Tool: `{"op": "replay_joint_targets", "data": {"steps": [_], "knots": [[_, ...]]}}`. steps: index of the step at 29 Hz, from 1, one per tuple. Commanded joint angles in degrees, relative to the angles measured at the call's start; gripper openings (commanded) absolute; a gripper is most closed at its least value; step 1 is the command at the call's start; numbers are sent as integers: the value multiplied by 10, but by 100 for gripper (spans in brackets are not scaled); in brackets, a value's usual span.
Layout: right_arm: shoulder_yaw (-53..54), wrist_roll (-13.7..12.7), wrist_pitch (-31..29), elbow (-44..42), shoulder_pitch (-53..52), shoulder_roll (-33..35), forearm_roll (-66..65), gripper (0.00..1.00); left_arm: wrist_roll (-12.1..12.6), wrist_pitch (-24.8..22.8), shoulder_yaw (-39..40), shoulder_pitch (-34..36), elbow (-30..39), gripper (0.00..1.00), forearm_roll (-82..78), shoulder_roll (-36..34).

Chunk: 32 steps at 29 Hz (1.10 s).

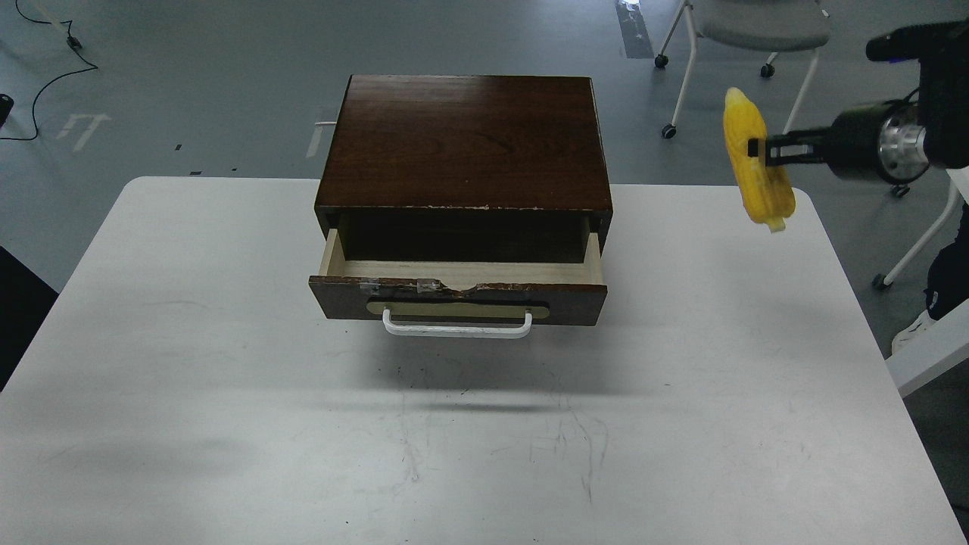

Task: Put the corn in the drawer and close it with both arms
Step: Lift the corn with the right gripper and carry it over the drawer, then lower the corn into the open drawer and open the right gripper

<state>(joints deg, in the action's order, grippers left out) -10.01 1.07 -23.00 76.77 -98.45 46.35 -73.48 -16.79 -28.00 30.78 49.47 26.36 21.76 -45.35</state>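
Observation:
The yellow corn [755,163] hangs in the air at the upper right, well above the table, held near its middle. My right gripper [761,148] comes in from the right edge and is shut on the corn. The drawer [458,297] stands pulled partly open at the front of the dark brown cabinet [465,140], its pale wood inside showing and its white bar handle [457,325] facing me. The corn is to the right of the cabinet, apart from it. My left arm and gripper are out of view.
The white table [227,393] carries the cabinet at its middle back. A grey wheeled chair [746,34] stands on the floor behind the right arm. Black cables [45,68] lie on the floor at the far left.

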Motion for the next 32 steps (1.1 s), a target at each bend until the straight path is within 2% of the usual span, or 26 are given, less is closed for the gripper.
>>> {"op": "replay_joint_targets", "data": {"steps": [1, 6, 9, 15, 23, 24, 25, 26, 27, 29, 32], "knots": [[0, 4, 1, 20, -50, -94, -62, 6, 2, 0, -14, 3, -5, 99, -2, 1], [-4, 33, 0, 27, -74, -177, -162, 7, 1, 0, -15, 7, -5, 99, -8, -3], [-10, 54, 0, 27, -75, -249, -244, 7, 1, 0, -15, 7, -5, 99, -8, -3], [-47, 58, 0, 3, -75, -346, -307, 10, 1, 0, -14, 10, -5, 99, -8, -18], [-111, 78, 0, 15, -64, -378, -352, 10, -1, 0, -13, 10, -5, 99, -8, -29], [-112, 78, 0, 14, -63, -384, -352, 13, -2, 0, -13, 10, -5, 99, -8, -28], [-112, 79, 0, 12, -58, -384, -352, 27, -2, 0, -14, 10, -5, 99, -8, -28], [-112, 79, 1, 13, -55, -384, -352, 35, -3, 0, -13, 10, -5, 99, -8, -28], [-111, 80, 1, 15, -55, -385, -352, 39, -3, 0, -13, 10, -5, 99, -8, -29], [-111, 84, 1, 16, -53, -385, -352, 41, -5, 0, -13, 10, -5, 99, -8, -31], [-111, 89, 1, 15, -50, -385, -351, 55, -5, 0, -13, 10, -5, 99, -8, -34]]}}
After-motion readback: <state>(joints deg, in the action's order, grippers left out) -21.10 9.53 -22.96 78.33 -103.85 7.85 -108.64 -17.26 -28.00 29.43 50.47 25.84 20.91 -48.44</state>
